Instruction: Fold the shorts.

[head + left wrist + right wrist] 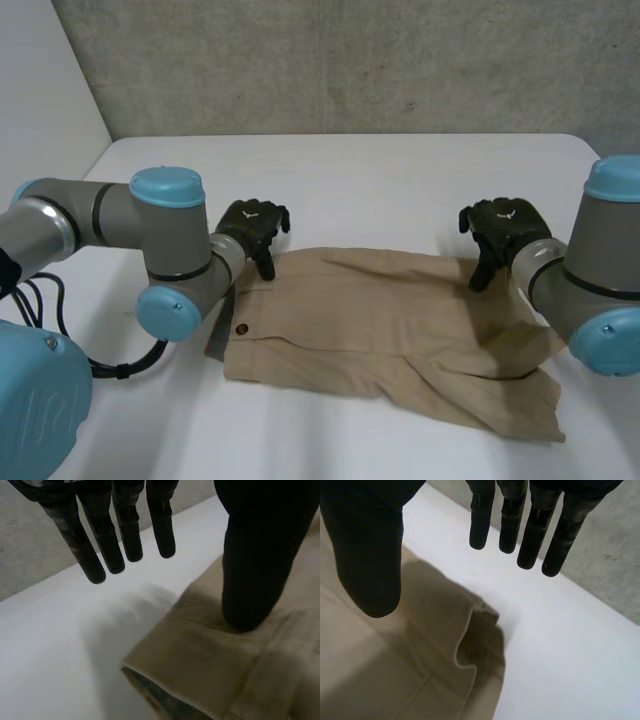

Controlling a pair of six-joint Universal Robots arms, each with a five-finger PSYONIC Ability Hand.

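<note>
The left arm (150, 230) comes in from the left edge of the head view and bends back on itself, so that the left hand (252, 225) is held nearly level at centre left, over the far waistband corner of the shorts (390, 335). In its own wrist view the fingers (102, 540) are straight and held apart from the thumb (255, 570), gripping nothing. They hang over bare table (60, 645) just past the cloth's edge, while the thumb's tip is down at the ribbed waistband (210, 665); whether it presses there or only hovers is hard to tell. The right arm (600, 270) enters from the right edge of the head view, and the right hand (503, 228) is held nearly level at centre right, over the far edge of the leg end. Its fingers (535, 535) are likewise straight and empty above the table (560, 650), and its thumb (367, 555) hangs above a rumpled fold of the tan cloth (395, 670). The shorts lie spread flat across the lower middle of the head view, waistband and a dark button (241, 328) to the left. The left elbow covers part of the waistband, and the right arm's grey wrist covers some of the leg end. Both palms are cut off in the wrist views.
</note>
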